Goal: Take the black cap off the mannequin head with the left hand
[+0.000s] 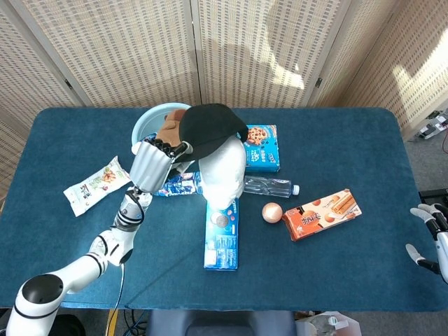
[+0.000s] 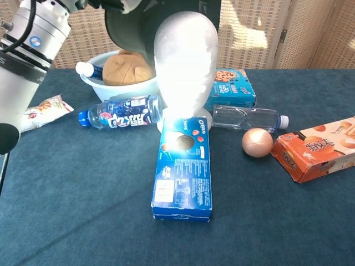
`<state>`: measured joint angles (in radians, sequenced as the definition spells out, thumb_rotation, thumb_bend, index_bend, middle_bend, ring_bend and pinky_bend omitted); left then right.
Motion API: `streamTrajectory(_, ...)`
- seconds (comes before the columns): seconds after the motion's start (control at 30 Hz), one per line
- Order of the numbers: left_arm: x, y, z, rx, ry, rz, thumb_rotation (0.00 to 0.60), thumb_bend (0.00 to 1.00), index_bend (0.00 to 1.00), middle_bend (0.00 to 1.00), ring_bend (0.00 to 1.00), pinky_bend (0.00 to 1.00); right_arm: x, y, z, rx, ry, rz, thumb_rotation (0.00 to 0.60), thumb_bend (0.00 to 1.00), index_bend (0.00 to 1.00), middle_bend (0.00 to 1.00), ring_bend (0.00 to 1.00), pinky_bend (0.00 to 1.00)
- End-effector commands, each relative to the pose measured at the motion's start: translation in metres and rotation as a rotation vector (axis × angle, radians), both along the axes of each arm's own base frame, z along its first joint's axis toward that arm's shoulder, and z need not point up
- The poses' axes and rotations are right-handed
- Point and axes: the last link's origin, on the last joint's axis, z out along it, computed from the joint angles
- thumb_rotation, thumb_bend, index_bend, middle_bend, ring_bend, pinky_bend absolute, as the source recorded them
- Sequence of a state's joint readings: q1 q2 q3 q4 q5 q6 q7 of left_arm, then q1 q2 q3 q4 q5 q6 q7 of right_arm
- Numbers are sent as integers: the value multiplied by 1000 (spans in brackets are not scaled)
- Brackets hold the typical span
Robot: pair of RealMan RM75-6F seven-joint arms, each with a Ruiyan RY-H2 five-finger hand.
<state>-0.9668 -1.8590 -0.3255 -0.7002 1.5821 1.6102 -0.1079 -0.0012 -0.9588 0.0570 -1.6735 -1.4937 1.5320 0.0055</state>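
Note:
The black cap (image 1: 208,128) is lifted clear of the white mannequin head (image 1: 222,172) and hangs above and behind it, held by its brim in my left hand (image 1: 152,163). In the chest view the cap (image 2: 145,25) shows at the top edge, behind the bare, brightly lit mannequin head (image 2: 186,61); the left forearm (image 2: 34,39) reaches up at the top left and the hand itself is cut off. My right hand (image 1: 432,231) rests at the far right edge of the head view, fingers apart, holding nothing.
A light blue bowl (image 1: 145,128) with a brown plush toy (image 2: 127,67) stands behind the mannequin. Around its base lie a Pepsi bottle (image 2: 119,111), an Oreo box (image 2: 183,166), a clear bottle (image 2: 244,117), a cookie box (image 1: 262,146), a pink ball (image 1: 271,211), an orange wafer box (image 1: 321,213) and a snack packet (image 1: 96,184).

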Motion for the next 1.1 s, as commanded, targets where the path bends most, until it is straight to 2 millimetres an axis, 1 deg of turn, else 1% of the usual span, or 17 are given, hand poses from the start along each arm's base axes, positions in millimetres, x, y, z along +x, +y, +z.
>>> streamTrajectory(0.03,-5,3,10,35,-1,8,600,379,614,1000,1000,1000,0,0,0,0,-1,1,600,247,263,224,136,177)
streamTrajectory(0.13,-14,3,22,68,1,11,600,379,614,1000,1000,1000,0,0,0,0,-2,2,600,247,263,224,136,177)
streamTrajectory(0.3,-37,-3,45,130,40,13,600,379,612,1000,1000,1000,-1,0,1,1,-3,4,600,247,263,224,136,177)
streamTrajectory(0.47,-64,-16,63,164,86,25,600,379,612,1000,1000,1000,0,-1,-1,4,-5,8,600,246,263,224,136,177)
streamTrajectory(0.63,-85,-30,81,205,118,47,600,379,612,1000,1000,1000,2,-4,-2,11,-6,18,600,247,263,224,136,177)
streamTrajectory(0.73,-101,-42,94,229,144,57,600,378,613,1000,1000,1000,3,-5,-3,16,-4,21,600,247,262,224,136,177)
streamTrajectory(0.83,-114,-54,102,242,184,70,600,379,613,1000,1000,1000,4,-6,-4,20,-6,23,600,247,263,224,136,177)
streamTrajectory(0.93,-131,-71,106,235,233,88,600,379,613,1000,1000,1000,4,-8,-5,26,-7,26,600,247,263,224,136,177)
streamTrajectory(1.1,-148,-92,111,235,270,109,600,379,613,1000,1000,1000,5,-10,-6,29,-5,33,600,247,263,224,136,177)
